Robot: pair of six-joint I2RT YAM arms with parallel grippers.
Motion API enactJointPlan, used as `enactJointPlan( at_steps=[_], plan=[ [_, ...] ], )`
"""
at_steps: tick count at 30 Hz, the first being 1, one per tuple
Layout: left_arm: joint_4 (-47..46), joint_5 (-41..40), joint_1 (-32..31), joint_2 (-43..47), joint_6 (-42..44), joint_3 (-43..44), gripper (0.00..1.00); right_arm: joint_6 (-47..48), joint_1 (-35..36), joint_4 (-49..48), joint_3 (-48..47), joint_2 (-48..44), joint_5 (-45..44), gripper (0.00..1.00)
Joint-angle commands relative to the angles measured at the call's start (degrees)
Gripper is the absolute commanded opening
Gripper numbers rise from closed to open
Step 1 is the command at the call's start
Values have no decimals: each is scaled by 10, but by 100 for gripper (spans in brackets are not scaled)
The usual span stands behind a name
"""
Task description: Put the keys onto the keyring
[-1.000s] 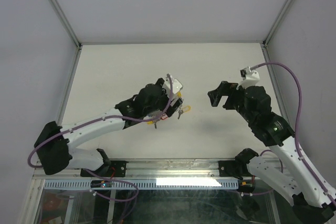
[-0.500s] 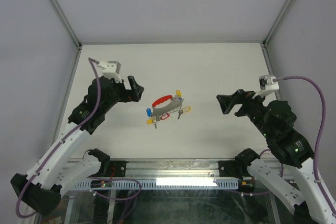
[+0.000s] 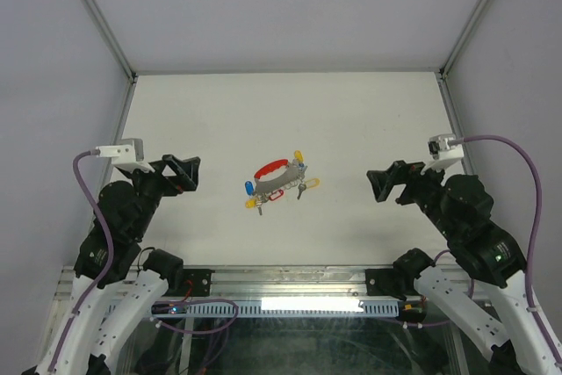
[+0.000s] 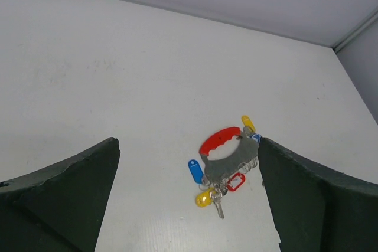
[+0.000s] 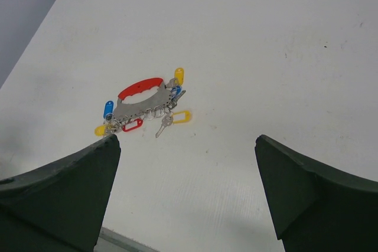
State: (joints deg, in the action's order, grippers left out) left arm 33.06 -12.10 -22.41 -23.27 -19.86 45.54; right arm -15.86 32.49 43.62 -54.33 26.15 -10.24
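Two hands, left hand (image 3: 184, 173) and right hand (image 3: 385, 186), released, empty. Between them lies the keyring (image 3: 279, 183): judged stiff, light; red arc (image 3: 271, 167) offers best hold. The keys (image 3: 302, 188) judged tiny, slippery.

I see a flat white tabletop (image 3: 369, 111) with one cluster lying near its middle. It is a D-shaped keyring (image 3: 271, 168) with a red curved arc and a grey straight bar, the arc facing 11 o'clock. Small silvery keys (image 3: 301, 189) with plastic tags crowd the bar: blue and yellow at 8 o'clock, red at 6, yellow at 4 and 1.
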Motion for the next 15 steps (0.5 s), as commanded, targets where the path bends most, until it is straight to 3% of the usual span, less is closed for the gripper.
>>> enactJointPlan(
  at_steps=[1, 15],
  plan=[
    [5, -50, 2, 25, 7, -49, 99, 21, 0, -16, 27, -20, -8, 100],
    [-5, -32, 2, 16, 26, -56, 99, 40, 1, -40, 55, -38, 7, 100]
  ],
)
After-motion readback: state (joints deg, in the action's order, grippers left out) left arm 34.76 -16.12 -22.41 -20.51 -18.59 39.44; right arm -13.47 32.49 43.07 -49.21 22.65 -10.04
